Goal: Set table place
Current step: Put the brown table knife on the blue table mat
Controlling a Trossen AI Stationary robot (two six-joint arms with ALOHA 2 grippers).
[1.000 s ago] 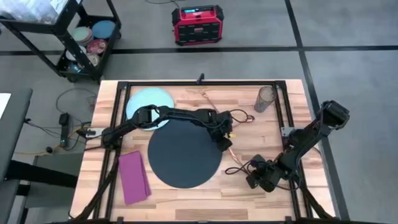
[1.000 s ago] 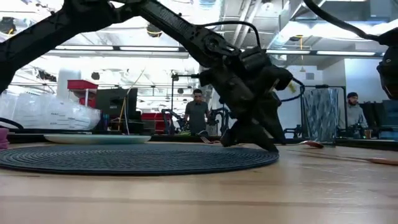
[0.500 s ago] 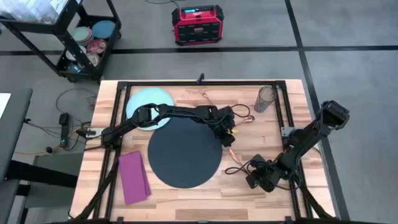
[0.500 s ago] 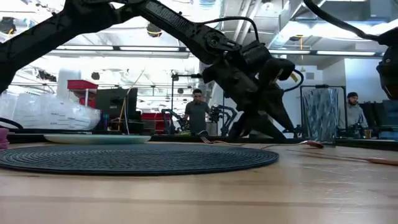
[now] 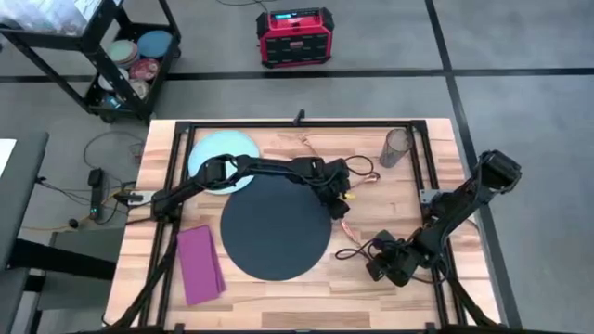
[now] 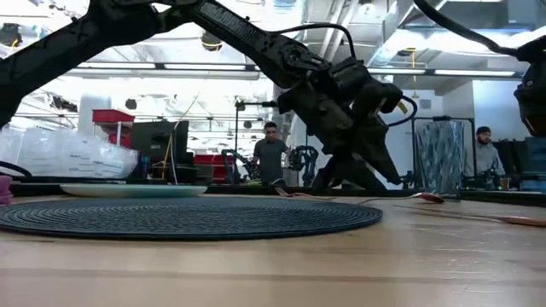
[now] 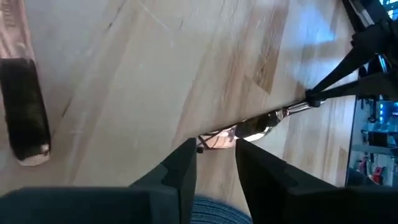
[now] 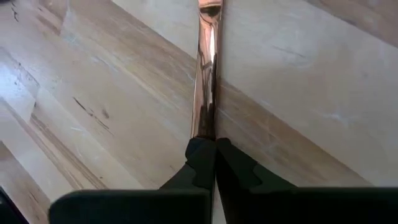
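The place setting is only half built: the dark round mat (image 5: 276, 233) lies bare in the middle of the tabletop (image 5: 278, 301), its ribbed weave plain in the low view, the pale blue plate (image 5: 215, 151) sits off toward the far left corner, the magenta napkin (image 5: 199, 263) lies flat near the left edge, and the smoky tumbler (image 5: 394, 147) stands by the far right corner. The right hand (image 8: 215, 151), near the right edge, is pinched shut on a copper utensil (image 8: 208, 81), slim, mirror-polished, gripped at the very end of its handle. Risk here: that slick metal could pivot or slide out between the fingers, since so little of it is caught. The left hand (image 7: 215, 163) hovers just beyond the mat's right rim, fingers a narrow gap apart, gripping nothing, above the far end of the same copper utensil the right hand grips. With a gap that tight it may nudge the thin piece sideways instead of straddling it, and the cables trailing close by could snag
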